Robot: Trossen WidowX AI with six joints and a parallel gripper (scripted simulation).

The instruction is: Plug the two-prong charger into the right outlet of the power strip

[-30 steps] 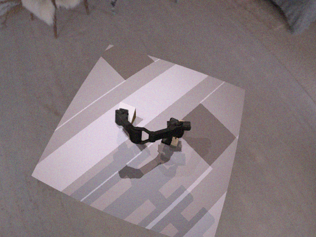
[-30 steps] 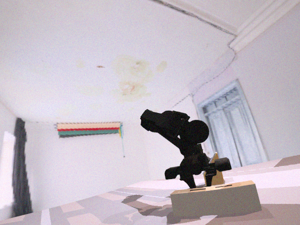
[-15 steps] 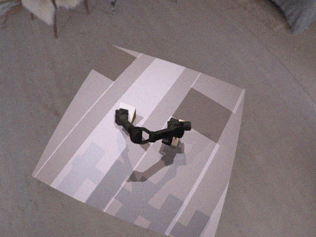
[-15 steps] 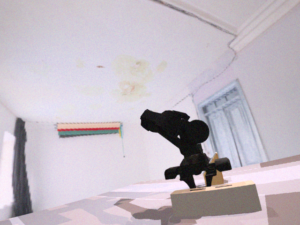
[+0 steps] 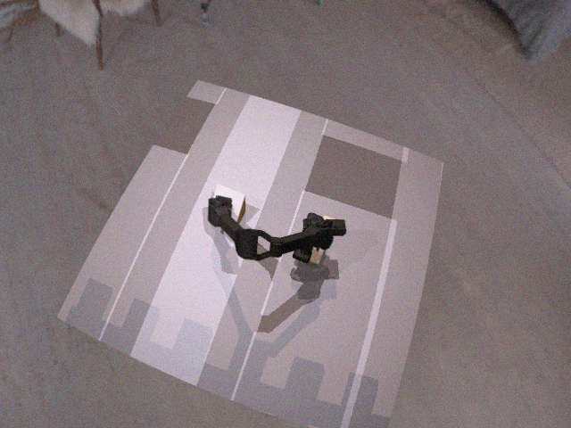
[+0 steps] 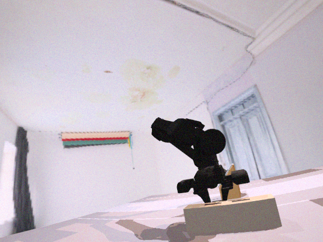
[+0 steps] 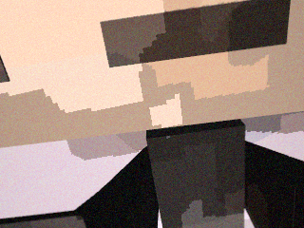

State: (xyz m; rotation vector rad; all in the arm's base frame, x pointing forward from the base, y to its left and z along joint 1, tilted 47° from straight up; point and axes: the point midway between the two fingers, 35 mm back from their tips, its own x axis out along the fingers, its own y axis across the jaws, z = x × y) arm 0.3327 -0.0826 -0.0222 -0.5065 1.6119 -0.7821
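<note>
My gripper (image 5: pixel 310 252) (image 6: pixel 214 195) points down over the beige power strip (image 5: pixel 317 255) (image 6: pixel 232 215) (image 7: pixel 71 71) and is shut on the dark two-prong charger (image 7: pixel 195 176). In the wrist view the charger's front end lies at the strip's near edge and no prongs show. A dark outlet recess (image 7: pixel 199 38) lies further along the strip. In the exterior view the charger meets the strip at the left one of two dark slot marks. Which outlet that is, I cannot tell.
The arm reaches from its base (image 5: pixel 219 209) across a grey patterned mat (image 5: pixel 184 299). A tan wedge-shaped block (image 5: pixel 242 207) (image 6: pixel 232 191) stands by the base. A chair (image 5: pixel 99 28) and a grey seat (image 5: pixel 539 22) stand far off on the floor.
</note>
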